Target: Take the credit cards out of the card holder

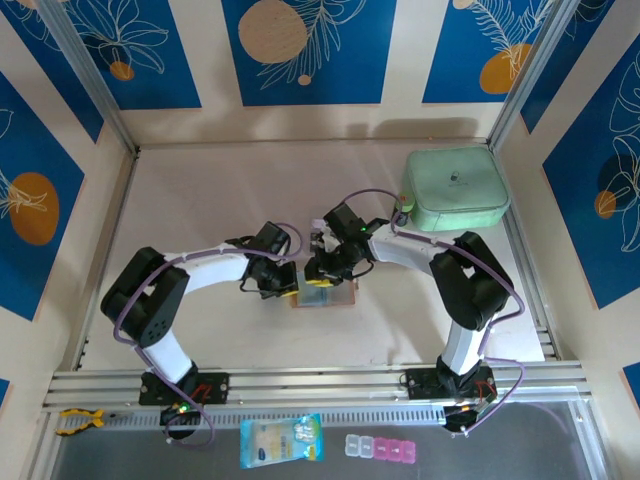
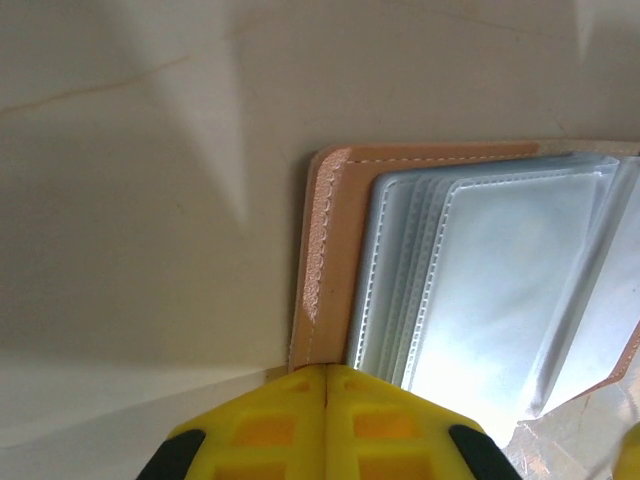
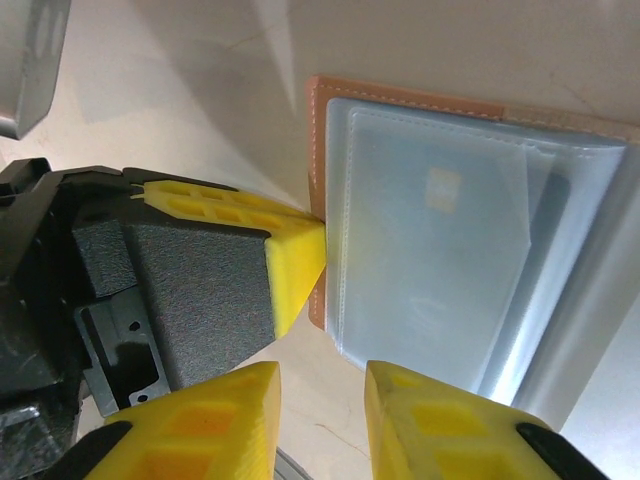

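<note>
- A small yellow item [image 1: 78,420] lies on the near rail at the far left; what it is cannot be told.
- The left arm [image 1: 150,300] reaches in from the left toward the table's middle.
- The left gripper [image 1: 283,285] is down at the holder's left edge. In the left wrist view its yellow fingers [image 2: 280,420] are pressed together with only a seam between them and the edge of the holder's tan cover most likely caught there. In the right wrist view its tip [image 3: 297,255] touches the holder's tan border.
- The holder [image 1: 325,295] lies open and flat on the table [image 1: 200,200], near the middle, between the two grippers. Its tan stitched border [image 2: 328,250] frames a stack of clear sleeves [image 2: 500,280].
- The cards sit inside the sleeves: a pale one [image 3: 430,250] with a chip mark shows through the top sleeve, and a darker one [image 3: 545,250] is behind it, to its right.
- The right gripper [image 1: 318,272] hangs over the holder from the right. Its fingers [image 3: 220,415] stand apart with a clear gap, nothing between them, just by the near edge of the sleeves.
- A blue-and-yellow packet [image 1: 281,441] and a clear box [image 1: 380,448] lie in front of the arm bases.
- A mint-green case [image 1: 455,190] sits at the back right, well apart from the holder.
</note>
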`<state>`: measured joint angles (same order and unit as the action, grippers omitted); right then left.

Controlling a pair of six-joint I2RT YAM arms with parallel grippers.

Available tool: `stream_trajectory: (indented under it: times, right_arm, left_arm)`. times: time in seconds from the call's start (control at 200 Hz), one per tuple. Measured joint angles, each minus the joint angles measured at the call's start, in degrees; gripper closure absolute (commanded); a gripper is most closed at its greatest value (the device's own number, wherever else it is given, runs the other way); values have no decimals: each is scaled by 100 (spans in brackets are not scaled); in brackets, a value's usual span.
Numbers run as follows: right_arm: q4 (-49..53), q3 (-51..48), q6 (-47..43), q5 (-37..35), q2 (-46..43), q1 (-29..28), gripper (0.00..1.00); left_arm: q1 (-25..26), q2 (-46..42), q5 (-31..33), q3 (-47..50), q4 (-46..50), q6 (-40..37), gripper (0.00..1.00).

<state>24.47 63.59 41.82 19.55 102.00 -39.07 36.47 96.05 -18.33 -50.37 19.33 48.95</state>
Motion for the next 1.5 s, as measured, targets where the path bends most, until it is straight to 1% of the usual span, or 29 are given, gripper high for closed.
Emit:
stream_trajectory:
  times: [0.415, 0.555, 0.955, 1.31, 1.501]
  right_arm:
    - [-2, 136, 20, -4, 428, -125, 65]
    - [39, 136, -4, -111, 518, -142, 66]
    - [208, 131, -131, -409, 494, -85, 67]
    - [153, -98, -236, -352, 365, 114, 70]
    - [24, -245, -238, -232, 339, 173, 71]
  left_arm:
    - [-7, -37, 61, 46, 0, -9, 96]
    - [-13, -37, 61, 46, 0, -94, 96]
    - [-35, -37, 63, 46, 2, -149, 97]
    - [-39, -70, 114, 44, 72, -153, 96]
    - [-46, -116, 192, 9, 195, -153, 92]
